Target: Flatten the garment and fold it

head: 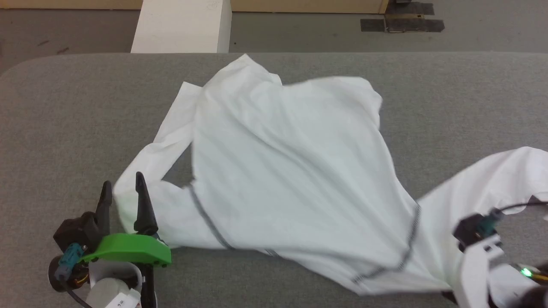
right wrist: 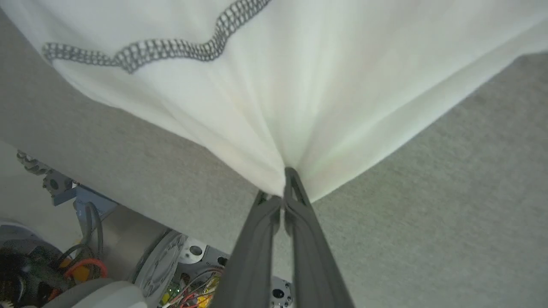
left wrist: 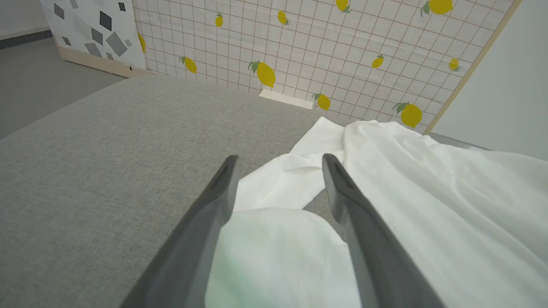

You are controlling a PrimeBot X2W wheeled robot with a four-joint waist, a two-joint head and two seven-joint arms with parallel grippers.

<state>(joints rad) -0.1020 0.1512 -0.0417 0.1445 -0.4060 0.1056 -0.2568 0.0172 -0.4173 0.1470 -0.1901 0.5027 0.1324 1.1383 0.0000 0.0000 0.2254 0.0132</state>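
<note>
Grey fabric covers the table [head: 64,107], and the garment [head: 291,171] lies across its middle, partly spread but rumpled, with one sleeve doubled back toward the near left corner. Over that sleeve the left gripper [head: 123,182] hovers with its fingers wide apart, straddling the cloth, probably placed to take hold of it. At the near right edge the right gripper [right wrist: 278,186] is pinched tight on a bunch of the shirt just past the zigzag seam [right wrist: 171,46]. Folds fan out from the pinch, so the hold looks meant for drawing that side out flat. Folding has not begun
</note>
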